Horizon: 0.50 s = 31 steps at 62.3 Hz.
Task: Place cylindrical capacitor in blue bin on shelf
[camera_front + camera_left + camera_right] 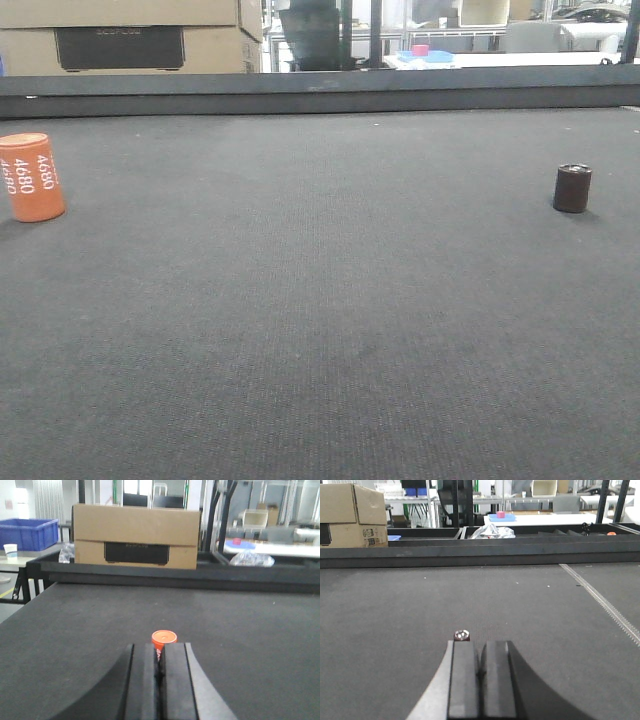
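Capacitor (572,188) stands upright on the mat (320,320), just ahead-left of the right gripper (480,650); both grippers are closed, so spread the right one, centre it, pinch mid-body.

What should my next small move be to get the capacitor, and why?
Probably open the right gripper: its jaws stand closed, and the cylindrical capacitor stands upright just ahead of it, slightly left of centre. The left gripper faces the orange can instead, so I'd leave it alone.
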{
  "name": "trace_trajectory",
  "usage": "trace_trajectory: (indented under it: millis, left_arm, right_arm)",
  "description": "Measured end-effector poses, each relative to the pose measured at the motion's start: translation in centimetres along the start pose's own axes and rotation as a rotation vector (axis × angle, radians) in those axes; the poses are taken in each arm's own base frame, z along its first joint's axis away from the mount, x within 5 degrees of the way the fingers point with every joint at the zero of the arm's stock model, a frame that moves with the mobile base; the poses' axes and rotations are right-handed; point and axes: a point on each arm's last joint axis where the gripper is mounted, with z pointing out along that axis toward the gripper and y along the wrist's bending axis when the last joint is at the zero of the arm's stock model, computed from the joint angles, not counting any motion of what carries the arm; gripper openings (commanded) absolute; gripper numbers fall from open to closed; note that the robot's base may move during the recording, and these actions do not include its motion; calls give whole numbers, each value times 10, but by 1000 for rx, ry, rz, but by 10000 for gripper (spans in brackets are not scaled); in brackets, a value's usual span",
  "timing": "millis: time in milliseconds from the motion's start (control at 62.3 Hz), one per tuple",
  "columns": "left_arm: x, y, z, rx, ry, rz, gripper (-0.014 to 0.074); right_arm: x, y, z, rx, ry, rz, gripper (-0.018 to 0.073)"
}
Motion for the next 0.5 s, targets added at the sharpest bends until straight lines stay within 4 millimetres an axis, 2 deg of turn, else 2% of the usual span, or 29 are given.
trace_trajectory:
  millis: [128,273,449,498]
  left_arm:
    - [-25,0,20,-11,122,13,-111]
    - [-49,1,60,-24,337,15,-111]
    - [-68,0,122,-39,582,18,-111]
    - [-67,0,144,-40,630,17,-111]
  right_arm:
    - [-29,2,17,4,53,0,-162]
    - [-49,3,54,13,194,1,-162]
    - [-63,4,111,26,408,3,-162]
    - [-61,4,130,30,477,3,-162]
